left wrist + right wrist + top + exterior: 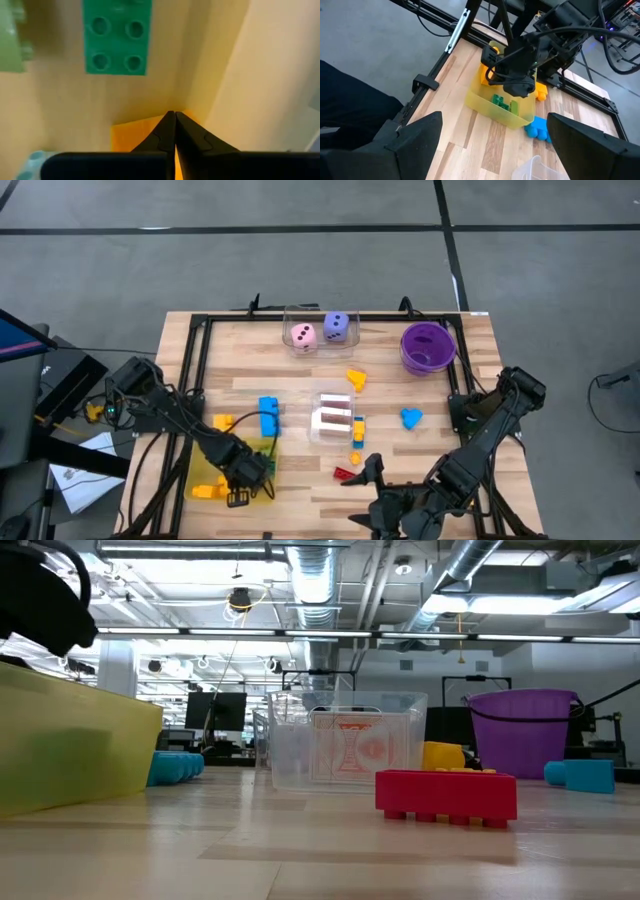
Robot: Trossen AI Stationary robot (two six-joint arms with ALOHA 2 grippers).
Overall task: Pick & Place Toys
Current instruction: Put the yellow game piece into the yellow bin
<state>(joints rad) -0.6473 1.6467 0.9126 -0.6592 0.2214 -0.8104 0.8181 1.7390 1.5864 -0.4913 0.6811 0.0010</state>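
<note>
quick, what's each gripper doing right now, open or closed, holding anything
Left gripper: jaws closed, empty, down in the yellow tray over an orange piece.
Right gripper: jaws open, holding nothing, at the table's front edge.

You're in lab/workshop: exposed ceiling ducts (310, 575), strip lights, monitors (215, 712) behind, grey concrete floor (300, 250) past table edges.

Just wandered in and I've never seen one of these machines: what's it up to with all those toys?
It is sorting toys. The left gripper is down inside the yellow tray, jaws shut, right over an orange piece, with a green brick lying nearby in the tray. The right gripper waits with jaws open near the table's front edge by a red brick. Other toys still lie on the table, and two dice sit in a clear box.
</note>
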